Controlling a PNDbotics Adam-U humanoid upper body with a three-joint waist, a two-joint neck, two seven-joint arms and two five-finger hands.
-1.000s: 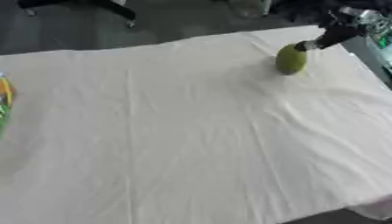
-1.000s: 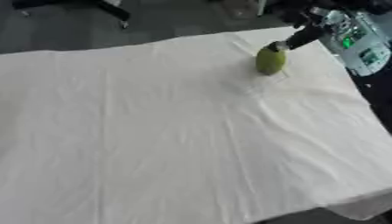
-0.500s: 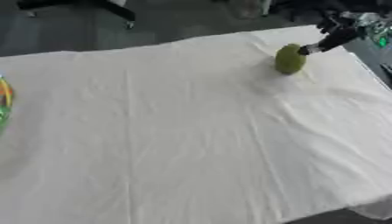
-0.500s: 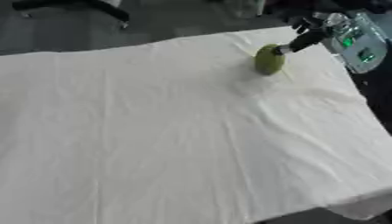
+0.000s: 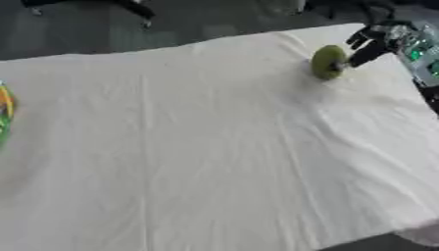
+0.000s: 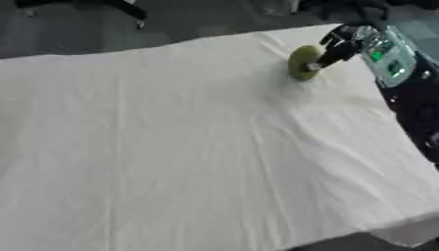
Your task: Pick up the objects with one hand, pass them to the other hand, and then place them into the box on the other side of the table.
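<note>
The right hand [image 5: 370, 43] reached in at the far right corner of the table, fingertips [image 5: 350, 61] touching the right side of a green rounded fruit [image 5: 327, 62]; the fingers were open. The fruit rested on the white tablecloth [image 5: 214, 147] near that corner. A green-and-yellow object [image 5: 4, 115] showed at the table's left edge.

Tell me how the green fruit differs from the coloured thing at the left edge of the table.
The green fruit is in full view near the far right corner, with the right hand at it; the coloured thing is cut off at the left edge, untouched. The fruit is plain green; the other shows yellow and green. Only the fruit lies on the white cloth.
</note>
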